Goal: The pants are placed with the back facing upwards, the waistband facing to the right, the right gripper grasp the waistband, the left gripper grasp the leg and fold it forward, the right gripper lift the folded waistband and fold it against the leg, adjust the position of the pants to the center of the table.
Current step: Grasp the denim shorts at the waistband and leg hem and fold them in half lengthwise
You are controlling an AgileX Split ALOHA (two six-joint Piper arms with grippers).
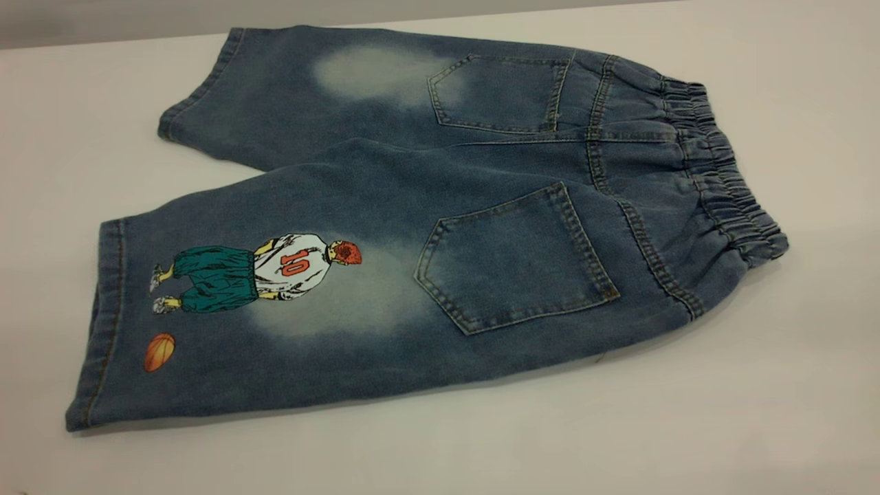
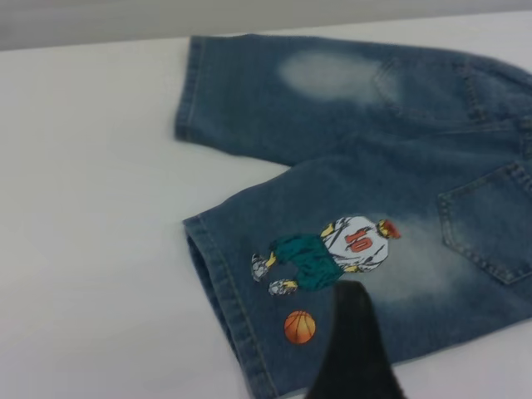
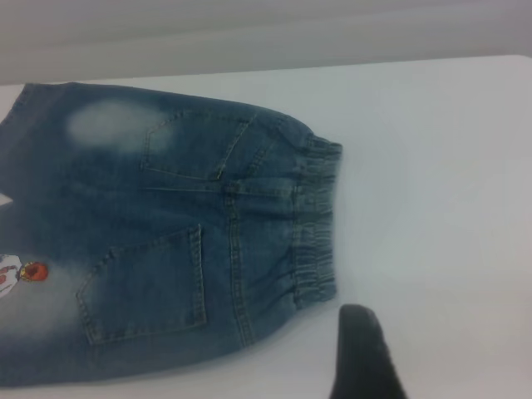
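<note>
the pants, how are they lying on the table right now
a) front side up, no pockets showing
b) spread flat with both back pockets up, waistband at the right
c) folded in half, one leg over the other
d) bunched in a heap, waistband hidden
b: the pants lie unfolded on the table, both stitched back pockets facing up, the waistband at the exterior view's right, and the printed leg apart from the plain one.

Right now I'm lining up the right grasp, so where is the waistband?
In the exterior view the waistband forms the right end of the flat pants, beside the back pockets, on the table.
</note>
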